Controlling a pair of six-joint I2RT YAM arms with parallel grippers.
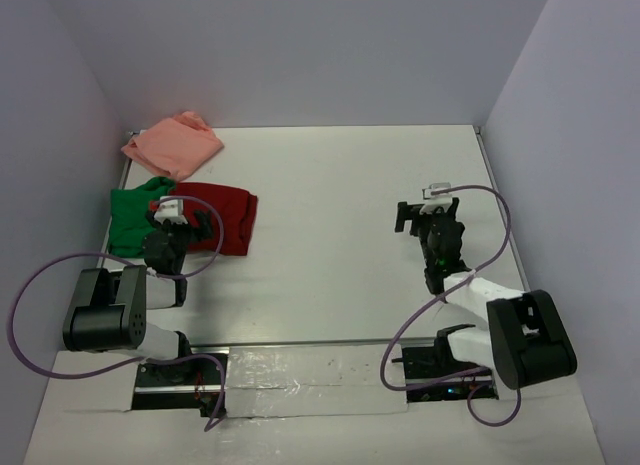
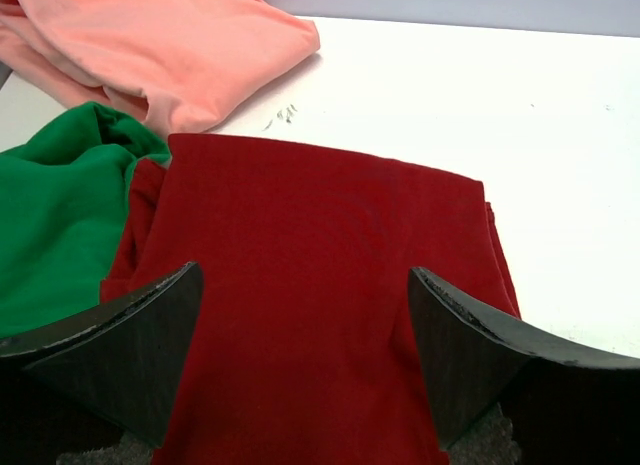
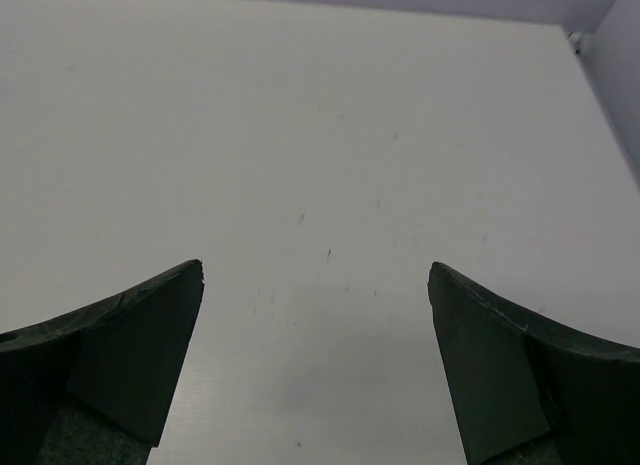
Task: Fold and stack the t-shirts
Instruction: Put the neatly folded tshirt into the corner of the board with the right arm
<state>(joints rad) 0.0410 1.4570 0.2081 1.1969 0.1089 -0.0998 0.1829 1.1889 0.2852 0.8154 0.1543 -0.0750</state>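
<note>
While my left tool (image 2: 303, 275) hangs over the near part of the dark red t-shirt (image 2: 320, 215), its jaws stand wide apart with nothing between them but the cloth below. I cannot tell whether the tips touch that cloth.

That shirt lies flat as a tidy rectangle near the left edge of the counter (image 1: 340, 185), edges fairly straight and only a small ridge of extra layers showing along its right side. I would call it folded, or as good as.

The green t-shirt (image 2: 60, 235) sits just to the left of it, touching it, loosely folded into a rough rectangle with a rumpled far edge. The salmon pink t-shirt (image 2: 170, 45) lies beyond both, toward the far left corner, loose and creased, its near edge meeting the green one.

My right tool (image 3: 315, 270) is also spread open and empty, over bare counter on the right side, well apart from all three shirts.

By my reckoning, all of the folding is done: three shirts out of three. None remains to be spread and folded, and no stack exists yet, since the shirts lie side by side.
</note>
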